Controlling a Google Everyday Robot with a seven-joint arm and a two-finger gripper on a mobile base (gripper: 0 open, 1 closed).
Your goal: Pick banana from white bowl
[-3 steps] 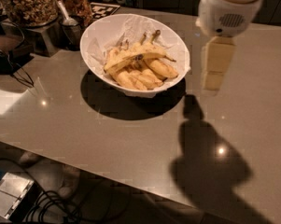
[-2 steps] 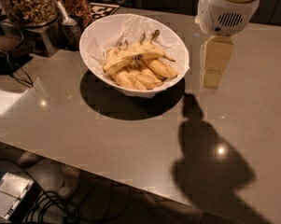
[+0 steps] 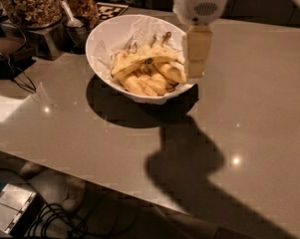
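Observation:
The white bowl (image 3: pixel 108 36), lined with crinkled white paper, sits tilted on the grey table at upper centre. Several yellow bananas lie in it. The long banana (image 3: pixel 137 62) lies across the top of the pile, with a dark bruise mid-length. Shorter, stubbier bananas (image 3: pixel 145 85) lie below it. My gripper (image 3: pixel 198 72) hangs from its white wrist at the top. It points down over the bowl's right rim, just right of the long banana's right end and above it. It holds nothing that I can see.
Glass jars of nuts (image 3: pixel 31 4) and a smaller jar with a spoon (image 3: pixel 78 15) stand at the back left. A dark device with a cable (image 3: pixel 5 59) is at the left. The grey table (image 3: pixel 249 113) stretches right; its front edge runs across the lower part of the view, with cables (image 3: pixel 65 219) on the floor.
My gripper has moved left, from beside the bowl on its right to over the bowl's right rim. The bananas and the bowl have not moved.

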